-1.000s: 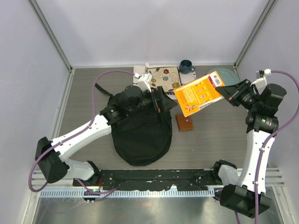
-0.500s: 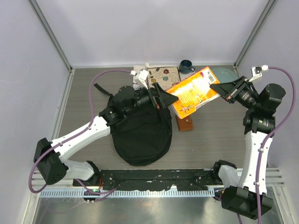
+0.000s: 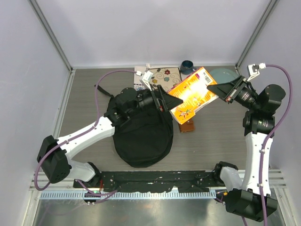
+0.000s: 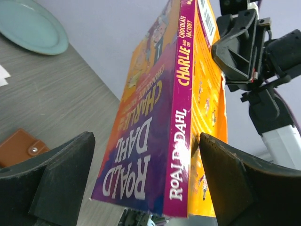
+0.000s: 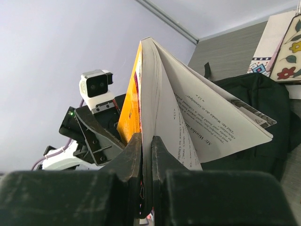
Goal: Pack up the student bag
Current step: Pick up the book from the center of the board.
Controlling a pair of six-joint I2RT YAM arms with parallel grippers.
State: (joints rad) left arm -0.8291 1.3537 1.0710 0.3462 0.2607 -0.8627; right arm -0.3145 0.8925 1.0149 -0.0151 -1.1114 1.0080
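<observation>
The student bag [image 3: 141, 136] lies flat and black at the table's middle, also visible in the right wrist view [image 5: 256, 101]. An orange-and-purple paperback book [image 3: 194, 94] hangs in the air above its right side. My right gripper [image 3: 220, 89] [image 5: 146, 141] is shut on the book's cover and some pages, and the other pages fan out. My left gripper [image 3: 172, 101] [image 4: 146, 181] is open, its jaws straddling the book's [image 4: 155, 136] lower end. One finger [image 4: 240, 188] stands close against the orange back cover, the other [image 4: 59, 181] well apart.
A brown wallet [image 3: 186, 126] [image 4: 21, 147] lies right of the bag, under the book. At the back stand a floral pouch [image 3: 164, 75], a dark mug [image 3: 186, 67] and a teal plate [image 3: 225, 74] [image 4: 30, 28]. Walls enclose the table.
My right gripper has carried the book up and to the left. My left gripper has risen slightly above the bag, and the book's lower end now sits between its open jaws.
</observation>
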